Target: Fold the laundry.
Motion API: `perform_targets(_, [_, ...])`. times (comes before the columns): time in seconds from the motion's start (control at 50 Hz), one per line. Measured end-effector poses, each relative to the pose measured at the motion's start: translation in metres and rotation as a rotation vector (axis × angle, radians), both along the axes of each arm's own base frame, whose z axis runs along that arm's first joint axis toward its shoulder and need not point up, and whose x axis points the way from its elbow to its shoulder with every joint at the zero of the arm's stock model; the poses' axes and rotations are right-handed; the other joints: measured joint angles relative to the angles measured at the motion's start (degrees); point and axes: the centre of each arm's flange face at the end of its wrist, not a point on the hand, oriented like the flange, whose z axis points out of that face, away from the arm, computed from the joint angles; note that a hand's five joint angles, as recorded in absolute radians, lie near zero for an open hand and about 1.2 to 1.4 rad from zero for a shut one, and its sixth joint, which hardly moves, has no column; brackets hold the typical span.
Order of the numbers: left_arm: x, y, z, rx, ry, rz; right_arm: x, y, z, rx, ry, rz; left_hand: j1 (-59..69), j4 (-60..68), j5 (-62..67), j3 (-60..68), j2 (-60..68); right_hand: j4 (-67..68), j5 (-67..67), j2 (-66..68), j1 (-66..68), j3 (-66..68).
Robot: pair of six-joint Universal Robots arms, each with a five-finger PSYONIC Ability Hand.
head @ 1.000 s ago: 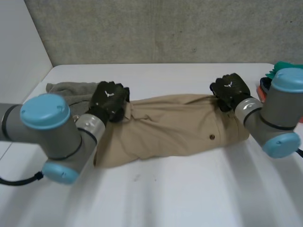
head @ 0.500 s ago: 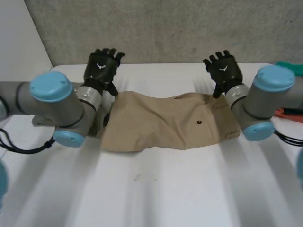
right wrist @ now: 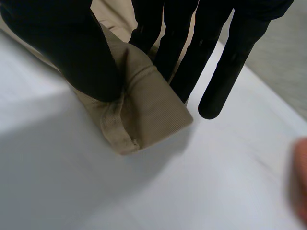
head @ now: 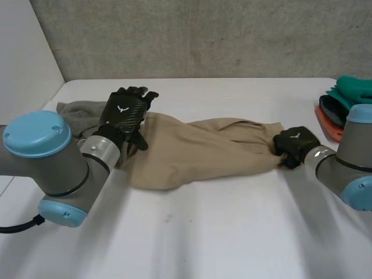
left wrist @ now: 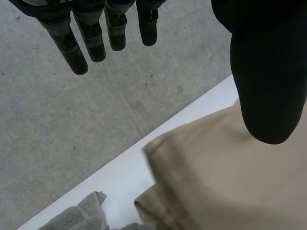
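Observation:
A tan garment [head: 197, 151] lies bunched across the middle of the white table [head: 221, 232]. My left hand [head: 123, 115] hovers over its left end with fingers [left wrist: 72, 48] straight and apart, holding nothing; in the left wrist view the tan garment [left wrist: 216, 187] lies under the thumb. My right hand [head: 295, 145] is at the garment's right end. In the right wrist view the thumb [right wrist: 72, 48] and fingers pinch a ribbed hem of the tan garment [right wrist: 148, 120] against the table.
A grey cloth [head: 75, 110] lies crumpled behind my left arm, and the grey cloth [left wrist: 76, 218] touches the tan garment's left end. A green cloth [head: 353, 90] and an orange thing [head: 326, 119] sit at the table's right edge. A concrete wall [head: 203, 35] runs behind.
The right hand came down from the table's back edge. The right hand closed on the garment's right end, which is now bunched in its grip. The left hand opened and moved over the left end.

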Motion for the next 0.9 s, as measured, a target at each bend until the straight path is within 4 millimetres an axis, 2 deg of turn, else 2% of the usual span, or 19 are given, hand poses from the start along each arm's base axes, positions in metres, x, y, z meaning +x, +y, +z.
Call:
perform_targets(0.08, [0.001,0.002,0.009,-0.013,0.016,0.001,-0.021,-0.009,0.014,-0.077,0.059,-0.093,0.0,0.0,0.0,0.0,0.0,0.5,0.9,0.0,0.6,0.1])
perform_targets(0.16, [0.002,0.004,0.017,-0.026,0.026,0.002,-0.032,-0.01,0.033,-0.142,0.115,-0.119,0.0,0.0,0.0,0.0,0.0,0.6,1.4,0.0,1.9,0.1])
perform_targets(0.18, [0.003,0.007,0.023,-0.036,0.033,0.001,-0.038,-0.008,0.049,-0.197,0.171,-0.118,0.0,0.0,0.0,0.0,0.0,0.6,1.6,0.0,2.0,0.1])
perform_targets(0.26, [0.006,0.013,0.031,-0.046,0.047,-0.001,-0.034,-0.003,0.07,-0.294,0.271,-0.071,0.0,0.0,0.0,0.0,0.0,0.6,1.8,0.2,2.0,0.1])
perform_targets(0.3, [0.007,0.015,0.034,-0.046,0.056,-0.001,-0.021,0.001,0.078,-0.344,0.297,-0.025,0.0,0.0,0.0,0.0,0.0,0.6,1.8,0.2,2.4,0.1])
perform_targets(0.36, [0.008,0.018,0.036,-0.041,0.072,0.0,0.012,0.013,0.087,-0.435,0.305,0.08,0.0,0.0,0.0,0.0,0.0,0.6,1.9,0.3,2.4,0.4])
perform_targets(0.42, [0.01,0.021,0.038,-0.032,0.092,0.003,0.065,0.039,0.092,-0.551,0.256,0.262,0.0,0.0,0.0,0.0,0.0,0.6,2.5,0.8,2.4,1.1])
perform_targets(0.44, [0.011,0.021,0.039,-0.03,0.096,0.005,0.076,0.045,0.091,-0.573,0.242,0.304,0.0,0.0,0.0,0.0,0.0,0.6,2.6,0.8,2.4,1.1])
perform_targets(0.52, [0.014,0.022,0.04,-0.025,0.111,0.012,0.131,0.088,0.073,-0.656,0.159,0.561,0.0,0.0,0.0,0.0,0.0,0.6,3.0,0.8,2.5,1.1])
perform_targets(0.58, [0.015,0.022,0.041,-0.025,0.115,0.016,0.158,0.119,0.049,-0.664,0.124,0.726,0.0,0.0,0.0,0.0,0.0,0.5,2.9,0.8,3.0,1.1])
perform_targets(0.6, [0.015,0.022,0.042,-0.025,0.116,0.016,0.163,0.126,0.042,-0.661,0.12,0.761,0.0,0.0,0.0,0.0,0.0,-2.1,0.6,-2.0,1.5,-1.4])
perform_targets(0.62, [0.015,0.022,0.042,-0.025,0.116,0.017,0.168,0.134,0.034,-0.653,0.117,0.798,0.0,0.0,0.0,0.0,0.0,-10.2,-6.1,-9.3,-4.5,-9.5])
perform_targets(0.64, [0.016,0.022,0.042,-0.026,0.117,0.018,0.174,0.143,0.023,-0.639,0.117,0.838,0.0,0.0,0.0,0.0,0.0,-21.4,-18.5,-22.1,-16.7,-21.9])
perform_targets(0.7, [0.016,0.02,0.043,-0.031,0.118,0.019,0.177,0.153,0.011,-0.6,0.115,0.875,0.0,0.0,0.0,0.0,0.0,-45.1,-41.9,-45.4,-39.6,-45.1])
perform_targets(0.72, [0.015,0.02,0.044,-0.034,0.119,0.019,0.176,0.154,0.011,-0.585,0.109,0.876,0.0,0.0,0.0,0.0,0.0,-51.4,-47.5,-50.3,-44.6,-50.4])
perform_targets(0.76, [0.014,0.018,0.047,-0.042,0.123,0.017,0.173,0.153,0.016,-0.551,0.084,0.861,0.0,0.0,0.0,0.0,0.0,-55.0,-50.8,-53.7,-47.3,-54.4])
perform_targets(0.84, [0.01,0.013,0.056,-0.066,0.144,0.009,0.158,0.14,0.045,-0.45,-0.047,0.768,0.0,0.0,0.0,0.0,0.0,-55.7,-51.4,-54.0,-47.3,-54.9])
perform_targets(0.9, [0.001,0.007,0.063,-0.073,0.169,-0.006,0.139,0.124,0.078,-0.342,-0.232,0.653,0.0,0.0,0.0,0.0,0.0,-55.7,-51.8,-54.0,-47.3,-54.9])
